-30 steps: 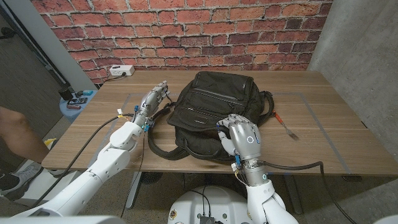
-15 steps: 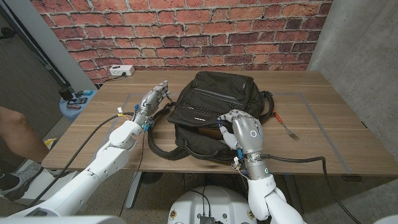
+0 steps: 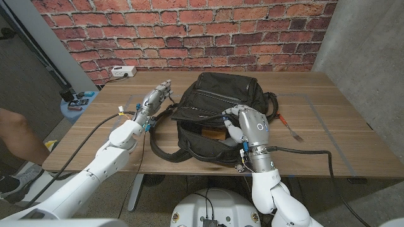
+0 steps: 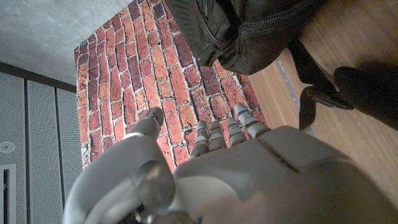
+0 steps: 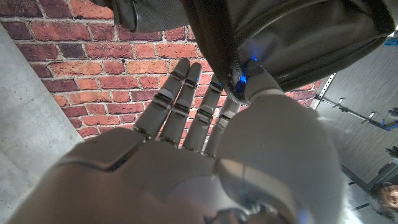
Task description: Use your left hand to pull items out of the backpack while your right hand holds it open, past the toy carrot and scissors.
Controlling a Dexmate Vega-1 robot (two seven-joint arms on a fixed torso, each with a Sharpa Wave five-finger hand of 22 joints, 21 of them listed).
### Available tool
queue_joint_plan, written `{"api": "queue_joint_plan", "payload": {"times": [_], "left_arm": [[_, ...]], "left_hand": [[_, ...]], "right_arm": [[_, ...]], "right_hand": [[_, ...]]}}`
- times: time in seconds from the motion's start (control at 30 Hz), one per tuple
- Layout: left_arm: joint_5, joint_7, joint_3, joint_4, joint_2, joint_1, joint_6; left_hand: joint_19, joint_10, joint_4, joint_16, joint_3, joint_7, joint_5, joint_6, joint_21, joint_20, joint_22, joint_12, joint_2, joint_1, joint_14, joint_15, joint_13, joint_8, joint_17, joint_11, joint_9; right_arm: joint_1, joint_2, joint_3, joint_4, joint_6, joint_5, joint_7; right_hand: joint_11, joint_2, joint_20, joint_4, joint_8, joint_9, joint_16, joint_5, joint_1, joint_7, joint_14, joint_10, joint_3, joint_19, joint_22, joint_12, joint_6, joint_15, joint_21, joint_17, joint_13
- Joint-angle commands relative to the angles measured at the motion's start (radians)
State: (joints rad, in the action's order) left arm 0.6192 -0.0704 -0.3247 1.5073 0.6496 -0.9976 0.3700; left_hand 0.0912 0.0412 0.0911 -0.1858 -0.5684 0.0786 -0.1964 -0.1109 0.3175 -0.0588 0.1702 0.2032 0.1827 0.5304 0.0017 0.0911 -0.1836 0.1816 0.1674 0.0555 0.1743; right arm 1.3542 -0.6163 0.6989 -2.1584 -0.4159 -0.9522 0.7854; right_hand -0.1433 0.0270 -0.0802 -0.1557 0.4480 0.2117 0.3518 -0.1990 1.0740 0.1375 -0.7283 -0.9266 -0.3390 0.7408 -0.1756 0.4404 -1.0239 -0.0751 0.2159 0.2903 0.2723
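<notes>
Lifted the flap with my right hand [image 3: 247, 129], and the backpack [image 3: 214, 101] gaped open compared to a second before.

So my right hand was pinching the flap edge by the zipper, other fingers spread, holding the mouth up with something brownish showing inside, couldn't tell what. My left hand [image 3: 153, 101] hovered just beside the bag's left side over the counter [image 3: 328, 135], fingers straight and close together, holding nothing. I reckoned the trick was keeping the flap high and steady so the left could slide in without snagging the straps [image 3: 165, 148]. Scissors [image 3: 289, 128] lay on the counter right of the bag. No brand or writing I could read anywhere.
</notes>
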Motion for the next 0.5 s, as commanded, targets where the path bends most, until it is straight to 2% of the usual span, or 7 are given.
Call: {"api": "queue_joint_plan", "payload": {"times": [0.03,0.5], "left_arm": [[-0.02,-0.011,0.0,0.02,0.02,0.008,-0.006],[-0.032,-0.004,0.011,0.056,0.041,-0.008,-0.002]], "left_hand": [[0.008,0.002,0.008,0.004,-0.005,0.002,-0.006,-0.006,-0.002,-0.003,0.001,-0.001,0.0,0.013,0.001,0.008,-0.002,0.005,0.003,0.007,0.004],[0.014,0.003,0.028,0.004,-0.014,0.002,-0.011,-0.008,-0.009,-0.005,0.0,-0.001,-0.004,0.032,0.004,0.01,-0.001,0.005,0.002,0.009,0.004]], "right_arm": [[-0.025,0.015,-0.062,0.005,0.043,0.089,-0.003],[-0.051,0.012,-0.09,0.018,0.066,0.137,-0.019]], "right_hand": [[-0.002,0.008,-0.063,0.003,0.005,0.004,0.001,0.005,0.002,-0.002,-0.011,-0.012,0.003,0.01,-0.003,0.005,-0.005,-0.152,0.001,0.004,0.001],[-0.001,0.012,-0.063,0.002,0.007,0.004,0.005,0.008,0.008,-0.008,-0.022,-0.018,0.01,0.014,-0.003,0.006,-0.009,-0.154,0.003,0.008,0.001]]}}
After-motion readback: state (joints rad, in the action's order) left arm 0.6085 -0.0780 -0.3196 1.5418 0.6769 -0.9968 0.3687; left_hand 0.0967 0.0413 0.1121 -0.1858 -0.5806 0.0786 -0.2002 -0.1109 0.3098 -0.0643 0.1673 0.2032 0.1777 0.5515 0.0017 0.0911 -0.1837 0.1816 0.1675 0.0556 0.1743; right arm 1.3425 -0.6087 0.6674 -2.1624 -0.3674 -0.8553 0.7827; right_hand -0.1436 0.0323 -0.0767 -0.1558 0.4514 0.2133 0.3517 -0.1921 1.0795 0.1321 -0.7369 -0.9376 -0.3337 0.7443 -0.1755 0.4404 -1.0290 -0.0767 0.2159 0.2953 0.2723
